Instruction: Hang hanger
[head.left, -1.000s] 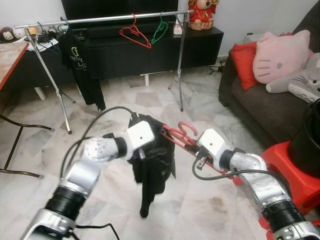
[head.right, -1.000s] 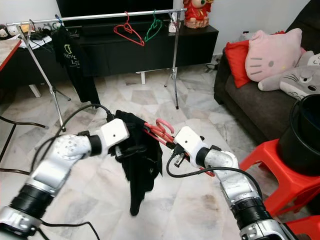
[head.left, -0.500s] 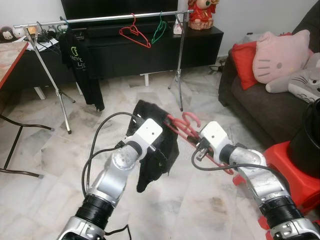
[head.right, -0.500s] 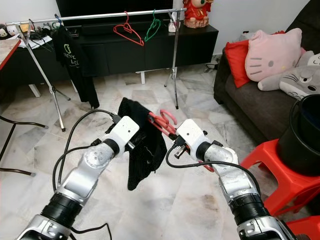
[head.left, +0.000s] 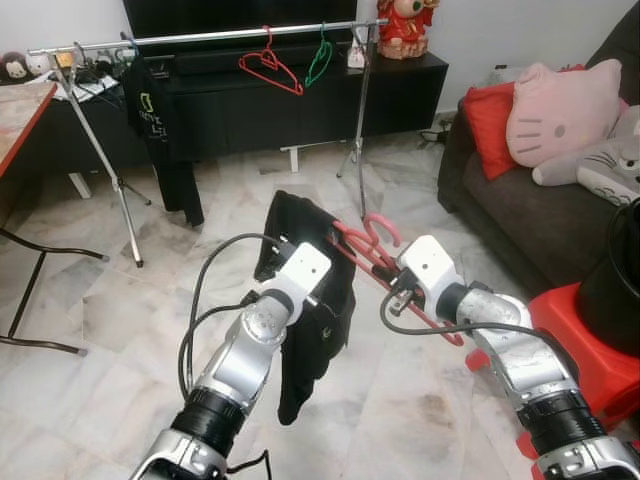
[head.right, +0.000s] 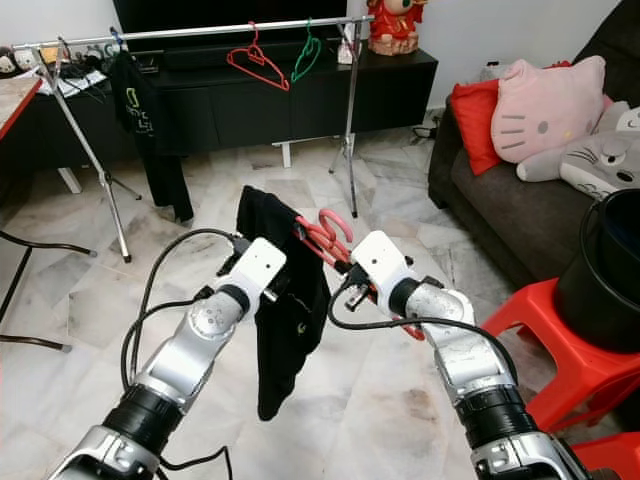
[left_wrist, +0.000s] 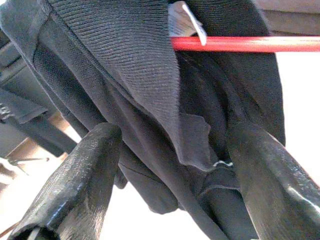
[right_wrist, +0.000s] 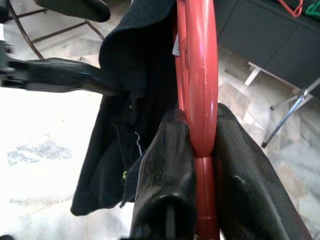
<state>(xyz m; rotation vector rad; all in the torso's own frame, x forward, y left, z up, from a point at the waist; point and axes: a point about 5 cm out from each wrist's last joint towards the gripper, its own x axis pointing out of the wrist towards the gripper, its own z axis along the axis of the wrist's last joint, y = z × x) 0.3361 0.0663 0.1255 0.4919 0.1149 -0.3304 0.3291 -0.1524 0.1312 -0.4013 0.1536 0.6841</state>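
Clamping its fingers (right_wrist: 170, 165) on the red hanger (right_wrist: 200, 100), the right gripper (right_wrist: 197, 150) is holding it before the clothes rail (head.left: 200, 38); the left gripper (left_wrist: 170, 165), fingers apart, is touching the black garment (head.left: 315, 330) draped on it.

Standing here, a lot of the red hanger (head.left: 362, 262) is buried: one arm of it runs under the black garment (head.left: 310, 320), so that end is covered. The right gripper (right_wrist: 197, 150) hides the stretch it pinches. Left gripper (left_wrist: 165, 165) fingertips disappear behind the gripper's own white housing from the head views, and up close its fingers run off the frame edge. The black bucket (head.right: 610, 270) on the red stool (head.right: 560, 350) is cut off at the side. The print on the hanging black shirt (head.left: 150, 110) is too small to read.
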